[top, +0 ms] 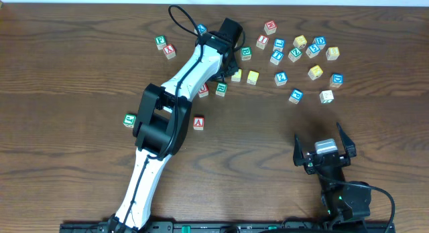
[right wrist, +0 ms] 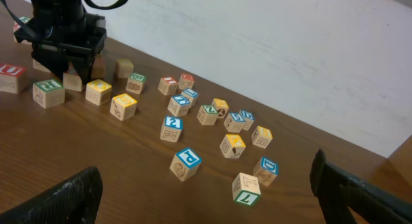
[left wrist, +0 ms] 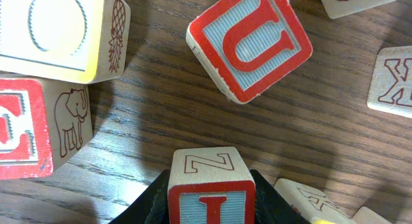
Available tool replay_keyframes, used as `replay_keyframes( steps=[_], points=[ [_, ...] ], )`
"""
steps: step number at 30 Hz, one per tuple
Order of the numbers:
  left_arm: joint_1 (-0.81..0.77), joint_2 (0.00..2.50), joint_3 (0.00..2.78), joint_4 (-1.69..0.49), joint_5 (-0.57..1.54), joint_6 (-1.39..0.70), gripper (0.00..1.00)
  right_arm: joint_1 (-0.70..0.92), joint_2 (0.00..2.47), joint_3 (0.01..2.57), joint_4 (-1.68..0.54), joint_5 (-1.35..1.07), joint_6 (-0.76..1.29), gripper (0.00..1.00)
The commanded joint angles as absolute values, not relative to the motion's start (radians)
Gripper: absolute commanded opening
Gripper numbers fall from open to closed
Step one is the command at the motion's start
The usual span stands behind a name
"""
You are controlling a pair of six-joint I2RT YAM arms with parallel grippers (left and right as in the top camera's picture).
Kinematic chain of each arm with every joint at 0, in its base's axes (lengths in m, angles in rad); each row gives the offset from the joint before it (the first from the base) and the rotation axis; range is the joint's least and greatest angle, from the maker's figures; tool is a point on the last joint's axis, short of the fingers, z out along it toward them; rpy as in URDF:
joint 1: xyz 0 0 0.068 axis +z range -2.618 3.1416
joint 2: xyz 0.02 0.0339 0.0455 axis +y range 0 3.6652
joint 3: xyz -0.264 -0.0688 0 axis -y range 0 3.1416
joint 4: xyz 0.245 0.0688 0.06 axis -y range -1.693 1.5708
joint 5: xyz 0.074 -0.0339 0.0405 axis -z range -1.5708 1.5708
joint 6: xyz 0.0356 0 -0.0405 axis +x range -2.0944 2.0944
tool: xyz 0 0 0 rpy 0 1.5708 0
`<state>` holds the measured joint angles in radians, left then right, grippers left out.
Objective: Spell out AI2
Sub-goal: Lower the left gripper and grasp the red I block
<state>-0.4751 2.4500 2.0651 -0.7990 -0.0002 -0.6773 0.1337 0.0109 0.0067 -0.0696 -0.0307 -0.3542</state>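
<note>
Letter I block [left wrist: 211, 185] is pinched in the left gripper [left wrist: 210, 208], likely to go beside the A block [top: 198, 122], while the right gripper [top: 318, 134] rests open.

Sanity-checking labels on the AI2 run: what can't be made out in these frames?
- Right wrist: the left hand is dark and far away, so its grip is unreadable. The fingers of the right hand are blurred and cropped at the bottom corners.
- Overhead: the left arm's wrist covers the held block, and most block letters are too small.
- Left wrist: the I block is cut off by the bottom edge. Whether it's off the table can't be told.
</note>
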Motion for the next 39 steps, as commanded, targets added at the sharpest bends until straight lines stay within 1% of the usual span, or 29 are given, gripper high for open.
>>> replay_keyframes(
  steps=[1, 10, 16, 20, 28, 39],
  points=[
    [-0.477, 2.465, 2.076, -0.802, -0.015, -0.673, 0.32, 0.133, 0.005, 0.006, -0.072, -0.033, -0.345, 0.99],
    [-0.477, 2.465, 2.076, -0.824, -0.012, -0.643, 0.32, 0.133, 0.005, 0.006, -0.072, -0.033, -0.345, 0.99],
    [-0.477, 2.465, 2.076, -0.844, -0.014, -0.575, 0.32, 0.133, 0.005, 0.006, -0.072, -0.033, -0.345, 0.99],
    [-0.477, 2.465, 2.076, -0.856, -0.066, -0.562, 0.32, 0.133, 0.005, 0.006, -0.072, -0.033, -0.345, 0.99],
    [-0.476, 2.465, 2.076, -0.868, -0.099, -0.496, 0.32, 0.133, 0.005, 0.006, -0.072, -0.033, -0.345, 0.99],
    [-0.476, 2.465, 2.076, -0.874, -0.099, -0.490, 0.32, 0.133, 0.005, 0.006, -0.072, -0.033, -0.345, 0.99]
  ],
)
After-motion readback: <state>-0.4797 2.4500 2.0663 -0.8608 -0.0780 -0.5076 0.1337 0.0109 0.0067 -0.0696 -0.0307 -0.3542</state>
